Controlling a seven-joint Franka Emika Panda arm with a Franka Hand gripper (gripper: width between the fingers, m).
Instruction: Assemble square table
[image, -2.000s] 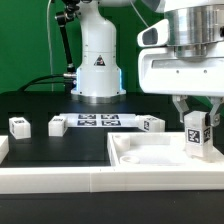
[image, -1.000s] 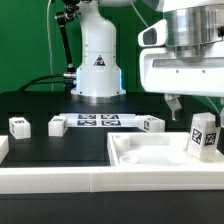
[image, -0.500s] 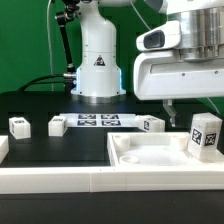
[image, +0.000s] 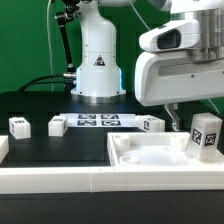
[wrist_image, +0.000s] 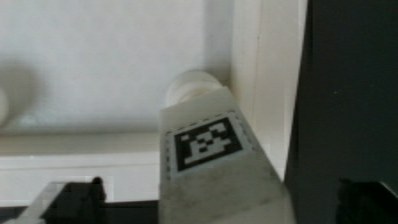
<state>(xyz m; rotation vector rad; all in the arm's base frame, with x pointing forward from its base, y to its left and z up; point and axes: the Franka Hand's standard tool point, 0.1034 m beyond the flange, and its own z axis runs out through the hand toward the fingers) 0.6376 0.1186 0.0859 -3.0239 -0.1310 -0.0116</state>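
Note:
The square table's white slab (image: 150, 155) lies at the front right of the exterior view. One white tagged leg block (image: 207, 135) stands on its right part, a little tilted. My gripper (image: 196, 114) hangs just above that leg, open and holding nothing; one dark finger (image: 170, 116) shows on the leg's left, the other is cut off by the frame edge. In the wrist view the leg (wrist_image: 221, 150) rises between the two dark fingertips (wrist_image: 71, 200), clear of both. Three more leg blocks (image: 18, 125), (image: 56, 125), (image: 151, 123) lie on the black table.
The marker board (image: 95, 121) lies flat in front of the robot base (image: 97, 65). A long white rail (image: 60, 178) runs along the front edge. A green wall closes the back.
The jaws opened off the leg block and the gripper drifted toward the exterior view's right. The leg stays on the slab, now a little further right and leaning.

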